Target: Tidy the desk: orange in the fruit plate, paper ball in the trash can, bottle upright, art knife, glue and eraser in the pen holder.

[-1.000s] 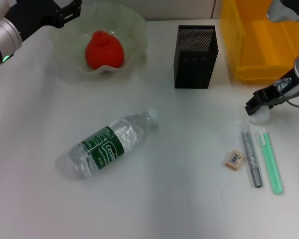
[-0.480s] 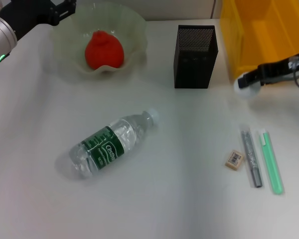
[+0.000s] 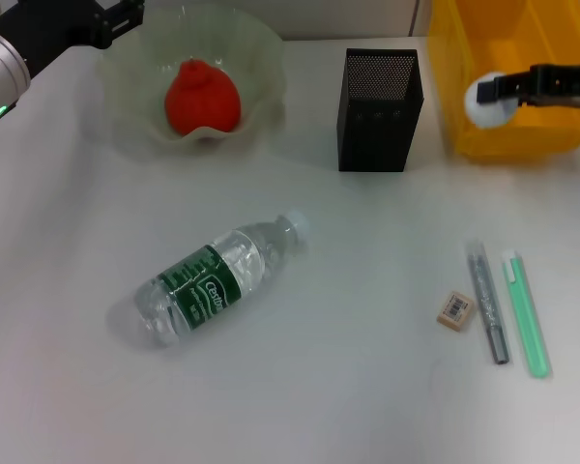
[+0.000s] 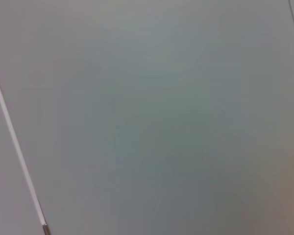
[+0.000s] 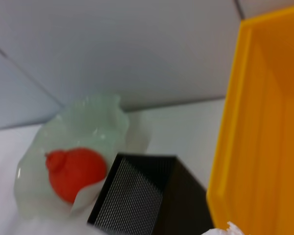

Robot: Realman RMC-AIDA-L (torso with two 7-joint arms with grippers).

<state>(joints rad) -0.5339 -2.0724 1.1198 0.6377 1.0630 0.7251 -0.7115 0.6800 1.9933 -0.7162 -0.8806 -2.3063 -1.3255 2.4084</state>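
Observation:
My right gripper (image 3: 498, 94) is shut on the white paper ball (image 3: 484, 102) and holds it over the near left corner of the yellow trash can (image 3: 522, 126). A bit of the ball shows in the right wrist view (image 5: 226, 230). The orange (image 3: 201, 97) lies in the pale-green fruit plate (image 3: 261, 48). The bottle (image 3: 217, 277) lies on its side mid-table. The eraser (image 3: 453, 310), a grey art knife (image 3: 488, 302) and a green glue pen (image 3: 526, 313) lie at the front right. The black mesh pen holder (image 3: 380, 108) stands upright. My left gripper (image 3: 121, 17) is open at the far left, beside the plate.
The right wrist view shows the orange (image 5: 76, 171), the plate (image 5: 95, 122), the pen holder (image 5: 137, 196) and the trash can wall (image 5: 255, 122). The left wrist view shows only a plain grey surface.
My right gripper has lifted the paper ball off the table and carried it up and back to the trash can's corner. My left arm has barely moved.

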